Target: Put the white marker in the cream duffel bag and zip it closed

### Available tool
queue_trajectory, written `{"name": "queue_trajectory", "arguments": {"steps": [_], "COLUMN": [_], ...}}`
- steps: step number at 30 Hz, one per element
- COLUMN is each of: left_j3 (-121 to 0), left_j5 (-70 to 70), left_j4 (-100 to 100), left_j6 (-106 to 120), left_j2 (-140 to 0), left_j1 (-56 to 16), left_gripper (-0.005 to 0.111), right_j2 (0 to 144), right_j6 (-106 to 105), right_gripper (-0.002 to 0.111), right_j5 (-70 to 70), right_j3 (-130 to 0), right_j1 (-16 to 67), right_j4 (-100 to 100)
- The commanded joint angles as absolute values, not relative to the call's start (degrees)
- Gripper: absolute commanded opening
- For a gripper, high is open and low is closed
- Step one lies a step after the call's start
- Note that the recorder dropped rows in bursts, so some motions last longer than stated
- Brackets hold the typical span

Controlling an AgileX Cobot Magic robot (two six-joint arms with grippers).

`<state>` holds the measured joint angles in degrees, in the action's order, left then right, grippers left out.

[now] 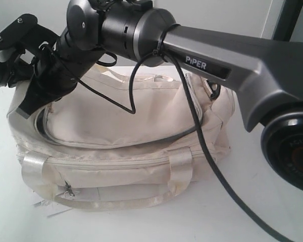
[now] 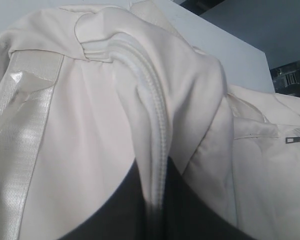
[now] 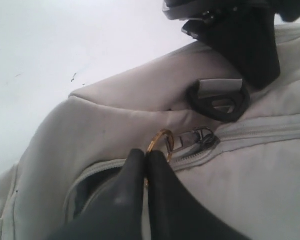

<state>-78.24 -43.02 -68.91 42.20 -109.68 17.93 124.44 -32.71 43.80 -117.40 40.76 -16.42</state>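
The cream duffel bag (image 1: 121, 121) lies on a white table, and its curved top zipper (image 1: 141, 142) shows a dark gap along the front. In the left wrist view my left gripper (image 2: 155, 200) is shut on a raised fold of the bag's fabric with a zipper seam (image 2: 157, 125) running through it. My right gripper (image 3: 146, 156) is shut on the gold charm ring (image 3: 160, 136) hanging from the zipper pull (image 3: 201, 136), right beside a black D-ring (image 3: 220, 100). Behind the pull the zipper gapes open (image 3: 90, 187). The white marker is hidden.
The right arm's long grey link (image 1: 227, 65) reaches across above the bag, and its black cable (image 1: 204, 141) drapes over the fabric. Shiny strap handles (image 1: 179, 171) lie along the front. A white paper tag (image 1: 50, 209) sticks out at the bag's lower left.
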Motion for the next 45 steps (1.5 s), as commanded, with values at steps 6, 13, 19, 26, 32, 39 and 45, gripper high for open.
{"name": "queue_trajectory", "arguments": {"steps": [6,13,19,26,32,39,45], "left_j3": [-78.67,-78.67,-78.67,-78.67,-78.67,-78.67,-78.67], "left_j5": [-43.05,-43.05,-43.05,-41.99,-41.74,-41.93,-42.14], "left_j4": [-70.26,-70.26,-70.26,-70.26,-71.68,-71.96,-72.82], "left_j6": [41.88,41.77,41.77,39.99,38.5,38.38,38.38], "left_j2": [-109.56,-109.56,-109.56,-109.56,-109.56,-109.56,-109.56], "left_j1": [17.69,17.69,17.69,17.79,19.31,19.31,19.31], "left_gripper": [0.0,0.0,0.0,0.0,0.0,0.0,0.0], "right_j2": [123.02,121.51,120.88,120.55,120.72,120.72,120.72], "right_j6": [-33.22,-33.22,-32.98,-32.32,-47.38,-54.16,-52.33], "right_gripper": [0.0,0.0,0.0,0.0,0.0,0.0,0.0], "right_j5": [47.61,49.98,51.46,53.5,53.39,55.73,58.5], "right_j3": [-117.57,-117.57,-117.57,-117.57,-117.57,-117.57,-117.57], "right_j1": [42.19,42.19,42.19,42.19,42.19,42.19,42.19], "right_j4": [-18.22,-18.12,-18.12,-18.4,-22.04,-23.67,-24.15]}}
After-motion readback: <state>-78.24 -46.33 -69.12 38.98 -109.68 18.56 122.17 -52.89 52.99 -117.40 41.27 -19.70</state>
